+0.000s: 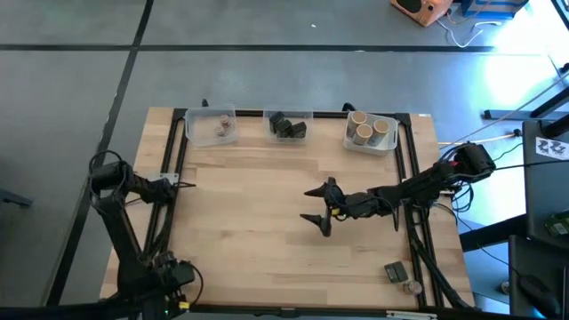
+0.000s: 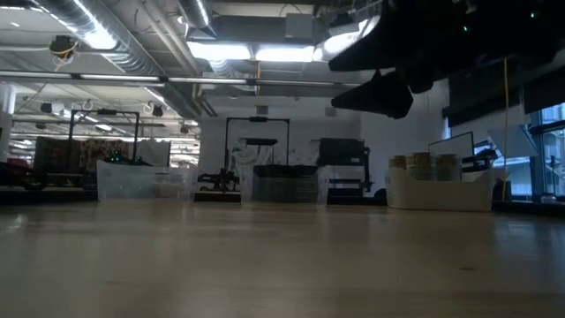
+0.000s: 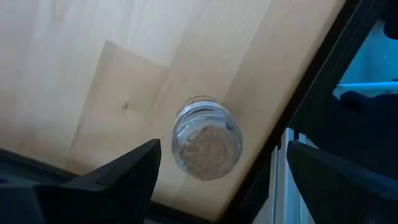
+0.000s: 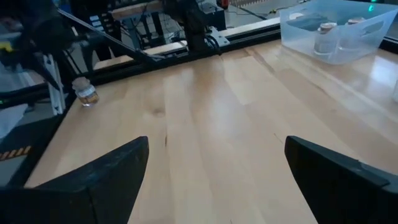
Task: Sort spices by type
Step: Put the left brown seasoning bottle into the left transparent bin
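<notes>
At the table's near right corner, close to the rail: a dark grey block (image 1: 395, 271) and, just beside it, a small round jar (image 1: 411, 286), neither yet sorted. Farther in, over bare wood at mid-table: right gripper (image 1: 305, 204), fingers spread wide, nothing between them. At the left rail: left gripper (image 1: 184, 185), fingers likewise apart and empty, poised above another round jar (image 3: 206, 144) standing upright on the wood at the table's edge. Along the far edge, three tubs side by side: round jars in the left tub (image 1: 193, 124), dark blocks in the middle tub (image 1: 308, 115), tan cylinders in the right tub (image 1: 348, 136).

Judged from this: sorting mostly done, with three strays left; step in hand looks like the pickup of the jar by the left rail. Next move calls for lowering straight down so the fingers pass either side of the jar, closing without knocking it against the rail, then carrying it to the left tub.
</notes>
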